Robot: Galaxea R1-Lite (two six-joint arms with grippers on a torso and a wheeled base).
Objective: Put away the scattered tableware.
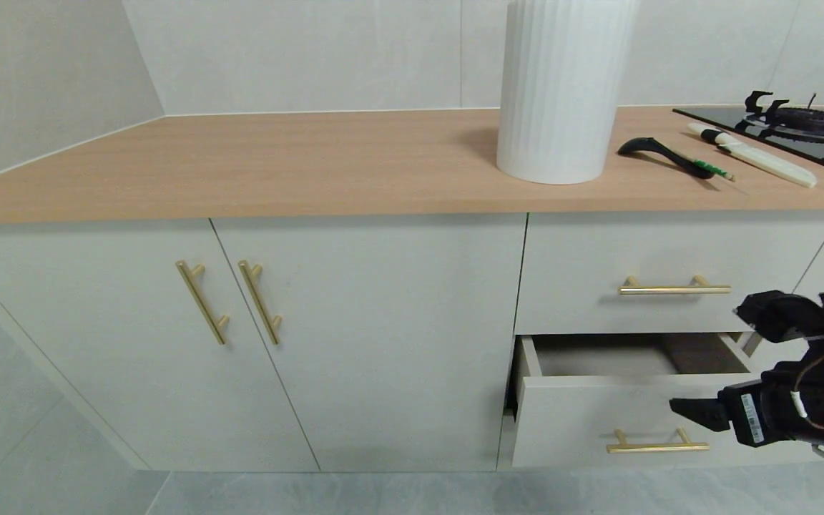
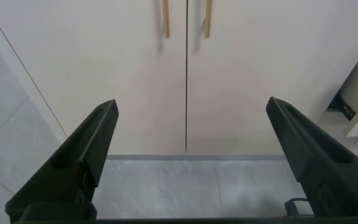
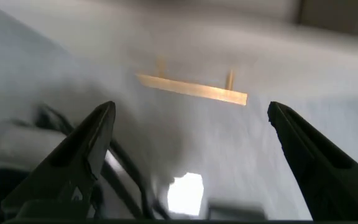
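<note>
A black ladle with a green handle and a white knife lie on the wooden countertop, right of a tall white ribbed container. Below them the lower drawer stands pulled out, its inside mostly hidden. My right gripper hangs open in front of that drawer's right end, facing a gold drawer handle. Low in front of the double cabinet doors, my left gripper is open with nothing between its fingers.
A black gas hob sits at the counter's far right. The upper drawer is closed. Gold bar handles mark the closed doors. Grey floor tiles lie below, and the counter's left stretch is bare wood.
</note>
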